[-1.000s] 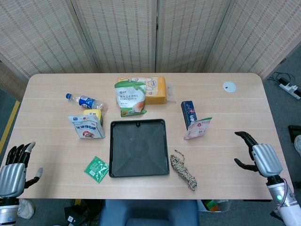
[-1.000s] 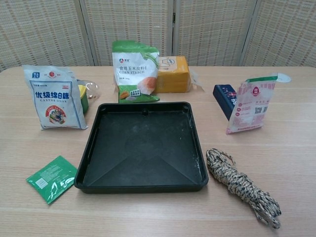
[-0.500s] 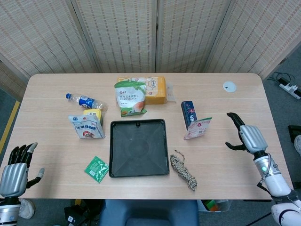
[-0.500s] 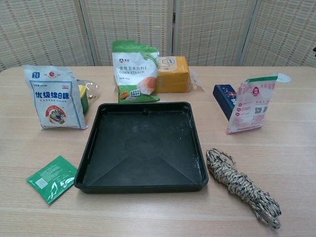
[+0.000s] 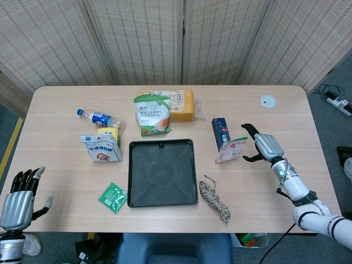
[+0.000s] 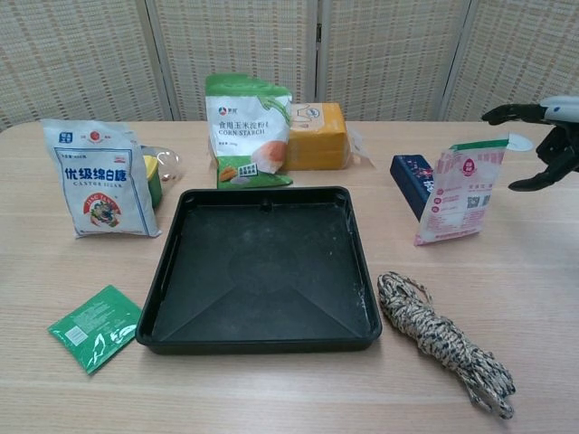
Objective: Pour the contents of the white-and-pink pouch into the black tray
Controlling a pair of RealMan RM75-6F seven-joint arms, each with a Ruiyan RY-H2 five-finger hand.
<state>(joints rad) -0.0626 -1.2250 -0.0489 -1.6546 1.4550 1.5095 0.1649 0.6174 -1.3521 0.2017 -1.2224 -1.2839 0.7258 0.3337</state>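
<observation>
The white-and-pink pouch (image 5: 230,149) (image 6: 461,190) stands upright on the table, leaning against a dark blue box (image 5: 221,132) (image 6: 412,180), to the right of the black tray (image 5: 163,172) (image 6: 262,268). The tray looks empty apart from faint dust. My right hand (image 5: 262,147) (image 6: 545,136) hovers just right of the pouch's top with its fingers spread, holding nothing and not touching it. My left hand (image 5: 19,198) hovers open over the table's front left corner, seen only in the head view.
A coiled rope (image 5: 214,201) (image 6: 443,342) lies right of the tray's front. A green sachet (image 5: 113,197), a white sugar bag (image 5: 100,148), a corn starch bag (image 5: 152,114), an orange pack (image 5: 179,104) and a water bottle (image 5: 99,118) sit left and behind.
My right hand has swung in from the table's right edge toward the pouch and now shows in the chest view. The left hand has barely moved.
</observation>
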